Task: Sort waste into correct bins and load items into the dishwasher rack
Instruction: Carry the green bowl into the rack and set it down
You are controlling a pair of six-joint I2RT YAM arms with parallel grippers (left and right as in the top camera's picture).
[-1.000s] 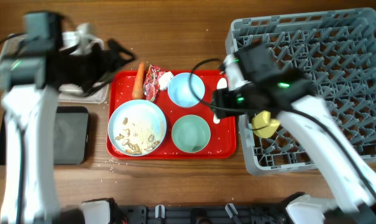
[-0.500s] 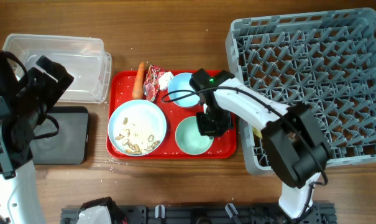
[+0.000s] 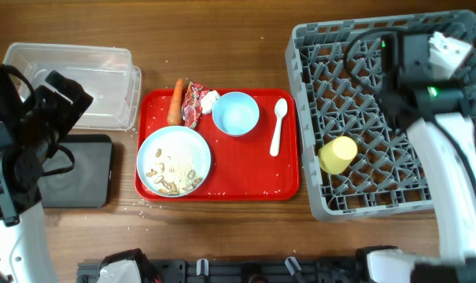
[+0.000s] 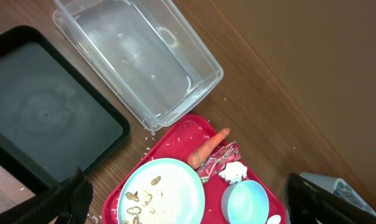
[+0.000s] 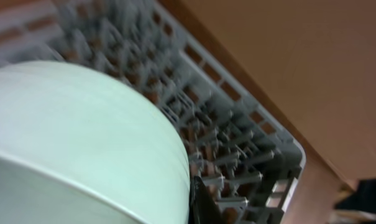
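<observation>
1. Two arms split the work. The right gripper (image 5: 193,188) seems to be pinching the rim of the pale green bowl (image 5: 76,137), which fills the wrist view hard against one dark finger. The other finger is hidden.
2. That bowl hangs over the far part of the dishwasher rack (image 3: 458,185), with pegs showing beneath it. I judge it is being carried there to be set down among them, though the overhead view hides it under the arm.
3. One item is already loaded: the yellow-green cup (image 3: 337,155) lies on its side near the rack's left wall, wedged between pegs so it cannot roll.
4. The left gripper (image 4: 188,190) is spread wide and holds nothing. It hovers by the bins, left of the red tray (image 3: 245,177), well placed to reach for waste.
5. The clear tub (image 3: 72,71) and the black tray (image 3: 80,169) sit side by side left of the red tray, both bare, so sorting has not begun.
6. The waste is gathered at the red tray's far edge, where the carrot (image 3: 175,102), red wrapper (image 3: 193,104) and tissue wad (image 3: 210,99) lie touching. The crumbly scraps (image 3: 168,169) lie on the light blue plate (image 3: 192,141).
7. The light blue bowl (image 3: 236,113) and white spoon (image 3: 278,126) wait on the tray's right half, nearest the rack and so within the right arm's reach.
</observation>
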